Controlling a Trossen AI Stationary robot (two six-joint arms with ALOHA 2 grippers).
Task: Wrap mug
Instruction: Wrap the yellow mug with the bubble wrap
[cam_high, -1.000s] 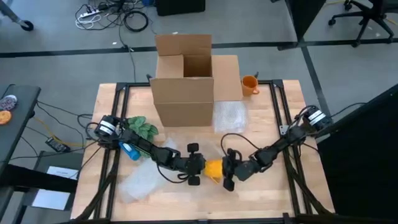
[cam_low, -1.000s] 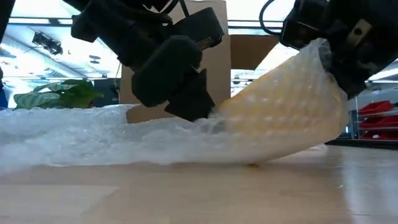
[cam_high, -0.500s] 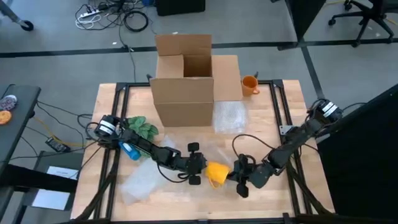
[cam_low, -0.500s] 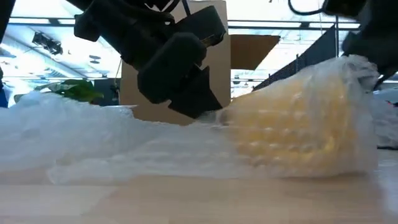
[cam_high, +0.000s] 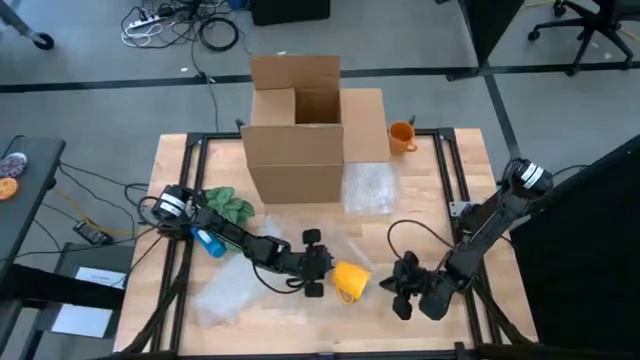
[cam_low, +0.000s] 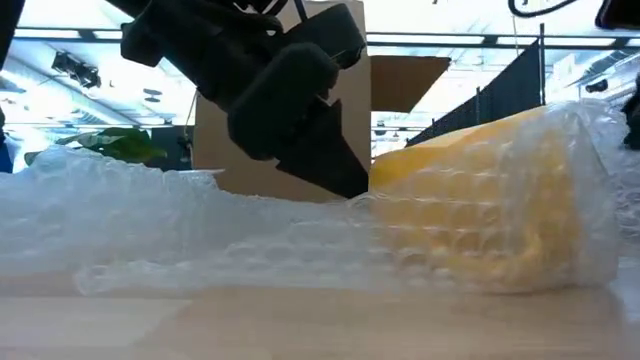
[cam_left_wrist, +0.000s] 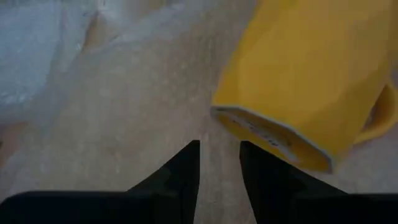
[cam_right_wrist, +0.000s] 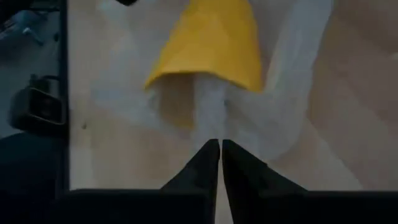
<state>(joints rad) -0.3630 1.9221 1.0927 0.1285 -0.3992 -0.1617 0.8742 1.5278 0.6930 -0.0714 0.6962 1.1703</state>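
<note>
1. High view: yellow mug (cam_high: 348, 279) lying on its side, front-centre of the wooden table (cam_high: 440, 200), on a sheet of bubble wrap (cam_high: 235, 295) spreading off to the left. Left gripper (cam_high: 318, 268) right against the mug's left side. Right gripper (cam_high: 404, 292) just right of the mug, apart from it. Open cardboard box (cam_high: 296, 125) at the back, orange mug (cam_high: 401, 135) beside its right flap, second bubble wrap piece (cam_high: 368, 187) in front of that. Green plant (cam_high: 230, 206) and a blue object (cam_high: 209, 242) near the left arm.
2. Low view: mug (cam_low: 480, 215) on its side under a layer of wrap (cam_low: 180, 235); left gripper (cam_low: 335, 180) pressing down into the wrap at the mug's left end. Box (cam_low: 385, 85) behind.
3. Left wrist view: fingers (cam_left_wrist: 183, 171) slightly parted, pinching nothing visible, tips resting on wrap (cam_left_wrist: 124, 112) just beside the mug's base (cam_left_wrist: 311, 81).
4. Right wrist view: fingers (cam_right_wrist: 205, 163) closed on nothing, short of the wrap at the mug's mouth.
</note>
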